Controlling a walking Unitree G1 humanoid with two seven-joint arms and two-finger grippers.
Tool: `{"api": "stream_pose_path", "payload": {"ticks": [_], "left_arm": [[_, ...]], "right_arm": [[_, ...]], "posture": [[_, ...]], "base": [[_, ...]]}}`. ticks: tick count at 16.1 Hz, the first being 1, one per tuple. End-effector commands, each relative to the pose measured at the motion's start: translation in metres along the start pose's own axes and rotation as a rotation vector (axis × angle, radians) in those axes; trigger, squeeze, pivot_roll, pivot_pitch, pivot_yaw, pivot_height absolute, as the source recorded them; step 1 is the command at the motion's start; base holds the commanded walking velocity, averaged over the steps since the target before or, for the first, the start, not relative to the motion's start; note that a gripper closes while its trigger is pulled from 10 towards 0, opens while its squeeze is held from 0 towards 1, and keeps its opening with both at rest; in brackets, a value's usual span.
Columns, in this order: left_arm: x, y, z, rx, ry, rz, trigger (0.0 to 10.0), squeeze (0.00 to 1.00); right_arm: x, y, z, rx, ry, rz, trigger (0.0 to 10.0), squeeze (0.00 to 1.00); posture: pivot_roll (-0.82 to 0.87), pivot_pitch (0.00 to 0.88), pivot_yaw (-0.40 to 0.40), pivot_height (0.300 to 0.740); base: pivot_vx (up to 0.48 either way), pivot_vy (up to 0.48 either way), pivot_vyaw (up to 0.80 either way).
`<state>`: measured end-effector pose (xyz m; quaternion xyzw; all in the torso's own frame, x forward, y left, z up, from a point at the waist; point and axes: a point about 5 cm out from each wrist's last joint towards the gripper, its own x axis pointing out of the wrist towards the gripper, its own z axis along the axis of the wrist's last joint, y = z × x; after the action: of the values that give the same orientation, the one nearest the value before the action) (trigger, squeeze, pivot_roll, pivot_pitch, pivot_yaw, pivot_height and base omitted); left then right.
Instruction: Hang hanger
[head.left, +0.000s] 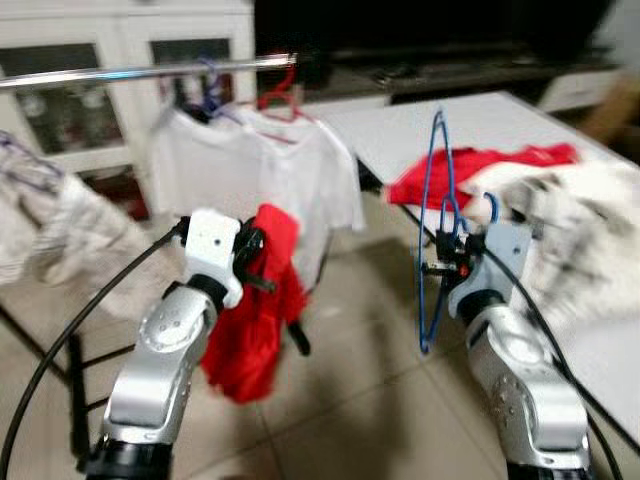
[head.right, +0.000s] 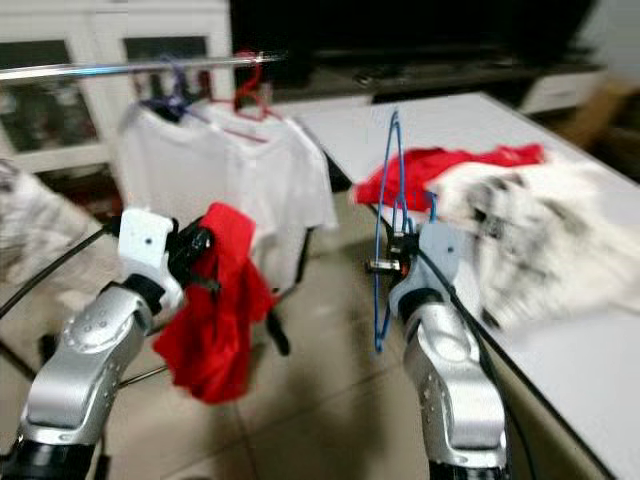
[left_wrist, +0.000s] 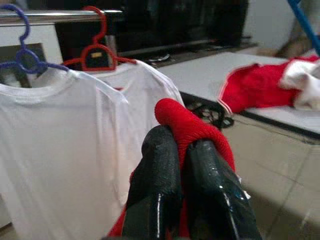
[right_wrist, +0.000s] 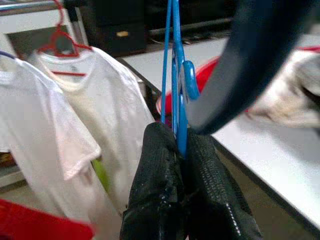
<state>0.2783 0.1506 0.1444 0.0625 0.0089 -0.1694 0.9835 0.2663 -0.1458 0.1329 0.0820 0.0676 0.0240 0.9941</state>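
The left claw (head.left: 262, 262) is raised at about 9 o'clock of the head view, its 2 black fingers (left_wrist: 155, 175) pressed together on a fold of a red garment (head.left: 262, 310); the cloth bulges up between the fingertips and hangs down below the claw over the tiled floor (head.left: 370, 400). The right claw (head.left: 440, 268) is raised at about 3 o'clock, its fingers (right_wrist: 160, 170) pinching a blue hanger (head.left: 433, 230); the hanger stands nearly upright and edge-on, its thin wire rising above the claw and dropping below it, its hook (head.left: 491, 207) curling just beside the wrist. The 2 claws are well apart, with bare floor between them.

Toward 11 o'clock a shiny metal rail (head.left: 150, 72) runs across the top; 2 white T-shirts (head.left: 270, 180) hang from it side by side, 1 on a purple hanger (head.left: 208, 90) and 1 on a red hanger (head.left: 284, 95). A pale, blurred cloth (head.left: 60, 230) hangs at 9 o'clock near the left edge; behind the rail stands a white cabinet (head.left: 100, 100) with glass doors.

From 1 to 4 o'clock lies a white counter (head.left: 470, 120); on it rest another red garment (head.left: 470, 165) and, touching it, a heap of white fluffy cloth (head.left: 580, 230), blurred; the blue hanger stands in front of the counter's near edge.
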Motion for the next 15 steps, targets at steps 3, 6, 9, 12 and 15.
{"api": "stream_pose_path", "payload": {"ticks": [3,6,9,12,15], "left_arm": [[0.0015,0.0039,0.0033,0.026,-0.01,0.011,10.0,0.0],[0.0032,0.0044,0.0033,0.027,-0.007,0.009,10.0,0.0],[0.0047,0.0069,0.0037,-0.003,-0.009,0.031,10.0,0.0],[0.0054,0.0081,0.0036,-0.013,-0.012,0.034,10.0,0.0],[0.006,0.0079,0.0031,-0.013,-0.011,0.034,10.0,0.0]], "right_arm": [[0.0016,0.0023,0.0004,-0.012,0.014,-0.001,10.0,0.0],[0.0016,0.0026,0.0004,-0.007,0.014,-0.008,10.0,0.0],[0.0017,0.0039,0.0012,-0.028,0.01,-0.006,10.0,0.0],[0.0011,0.0051,0.0009,-0.035,0.011,-0.006,10.0,0.0],[0.0002,0.0028,0.0004,-0.043,0.016,-0.028,10.0,0.0]], "posture": [[-0.05,0.009,-0.047,0.74],[-0.05,0.01,-0.037,0.74],[-0.05,0.007,-0.033,0.74],[-0.06,0.006,-0.032,0.74],[-0.06,0.008,-0.033,0.74]], "base": [[0.0,-0.48,-0.78],[0.0,-0.48,-0.78],[0.0,0.0,-0.78],[0.0,0.0,-0.79],[0.0,0.0,-0.79]]}}
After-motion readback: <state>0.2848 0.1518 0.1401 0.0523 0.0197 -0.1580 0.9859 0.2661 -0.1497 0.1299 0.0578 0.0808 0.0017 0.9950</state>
